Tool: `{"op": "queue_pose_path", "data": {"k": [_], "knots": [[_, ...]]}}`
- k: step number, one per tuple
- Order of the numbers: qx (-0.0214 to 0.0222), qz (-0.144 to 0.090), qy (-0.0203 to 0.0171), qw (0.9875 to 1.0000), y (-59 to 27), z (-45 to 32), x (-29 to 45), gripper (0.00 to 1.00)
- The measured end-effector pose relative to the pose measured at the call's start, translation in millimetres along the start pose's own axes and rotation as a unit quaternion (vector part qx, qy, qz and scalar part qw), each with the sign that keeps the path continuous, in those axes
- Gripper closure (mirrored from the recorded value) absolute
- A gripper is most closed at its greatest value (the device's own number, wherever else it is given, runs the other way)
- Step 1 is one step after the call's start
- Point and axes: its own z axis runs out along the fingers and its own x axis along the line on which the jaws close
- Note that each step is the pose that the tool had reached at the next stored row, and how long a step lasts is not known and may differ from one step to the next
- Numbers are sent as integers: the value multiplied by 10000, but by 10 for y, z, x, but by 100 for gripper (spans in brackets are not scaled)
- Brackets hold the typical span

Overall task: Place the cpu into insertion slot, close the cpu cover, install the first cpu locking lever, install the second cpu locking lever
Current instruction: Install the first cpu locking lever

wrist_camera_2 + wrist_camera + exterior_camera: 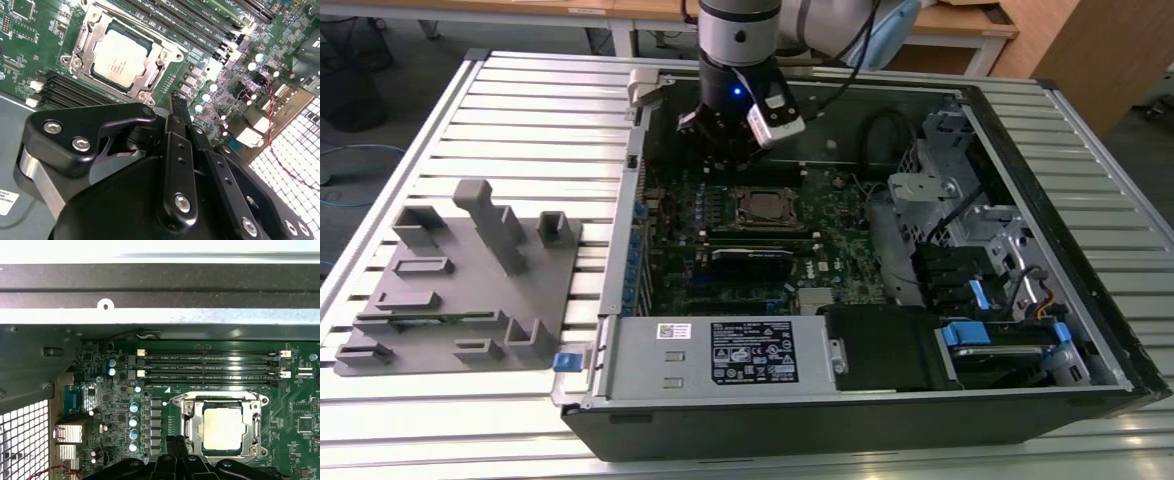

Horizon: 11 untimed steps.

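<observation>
Slatted metal desk (494,110) bearing an open computer case (854,425). We log the cpu (222,427) seated in the insertion slot (75,62), with the cpu cover (256,422) lying flat around its edges. The gripper (176,442) hangs over the motherboard (841,250), just beside the socket. We note its fingers closed together, holding nothing.

I look into an open black computer case (854,425) on a slatted metal tabletop (520,110), with a grey moulded fixture (454,290) lying on the slats just beside it at the exterior view's left. Inside, a silvery power supply (720,352) sits against the wall nearest the exterior camera, and blue drive tabs (963,333) show at the exterior view's right. In the first wrist view I see long black memory slots (207,365), pale capacitors (134,420), a perforated grille (22,440) and a red wire (55,470)
</observation>
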Motion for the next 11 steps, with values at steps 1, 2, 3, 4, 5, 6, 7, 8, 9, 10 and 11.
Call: {"op": "queue_pose_path", "data": {"k": [1, 2, 3, 4, 5, 6, 7, 8, 9, 10, 11], "knots": [[0, 0, 0, 10000, 0, 3, 9, 89], [0, 0, 0, 10000, 0, 6, 18, 89], [-1, 0, 0, 10000, 0, 9, 26, 89], [-1, 0, 0, 10000, 0, 12, 35, 89], [-1, 0, -1, 10000, 0, 15, 44, 89], [-1, 0, -1, 10000, 0, 17, 51, 89], [0, 0, 0, 10000, 2, 18, 54, 89], [0, 0, 0, 10000, 7, 19, 55, 89], [0, 0, 0, 10000, 13, 21, 56, 89], [0, 0, 0, 10000, 19, 22, 57, 89], [0, -1, 0, 10000, 25, 23, 58, 89]]}}
